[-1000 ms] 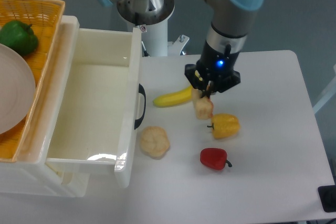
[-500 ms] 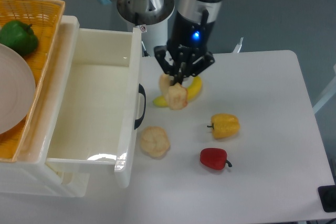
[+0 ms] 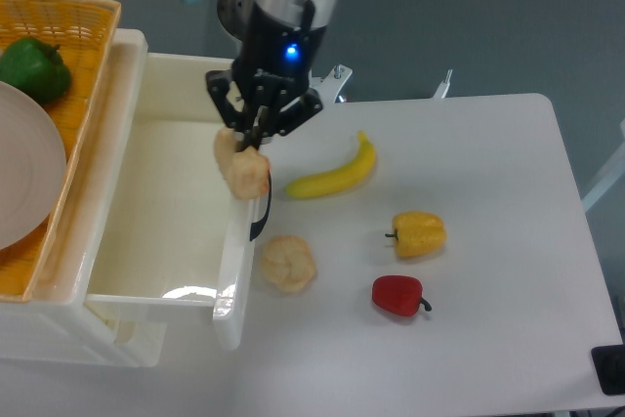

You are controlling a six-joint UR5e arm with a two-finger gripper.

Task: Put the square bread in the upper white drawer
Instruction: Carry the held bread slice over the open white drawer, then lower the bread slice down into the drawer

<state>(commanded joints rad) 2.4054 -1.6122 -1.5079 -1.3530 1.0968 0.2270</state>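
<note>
The square bread [image 3: 241,168] is a pale tan block hanging in the air over the front panel of the upper white drawer [image 3: 166,212]. My gripper [image 3: 252,140] is shut on its top end, with the arm reaching down from the back. The drawer is pulled open to the right; its white inside shows nothing in it, and its black handle [image 3: 260,214] is partly covered by the bread.
A banana [image 3: 332,173], a yellow pepper [image 3: 419,233], a red pepper [image 3: 397,295] and a lumpy beige bun [image 3: 286,263] lie on the white table. An orange basket [image 3: 59,75] at the left holds a green pepper [image 3: 33,67] and a white plate [image 3: 24,178].
The gripper has carried the bread leftward from beside the yellow pepper, over the banana, to the drawer's front panel. The banana now shows in full.
</note>
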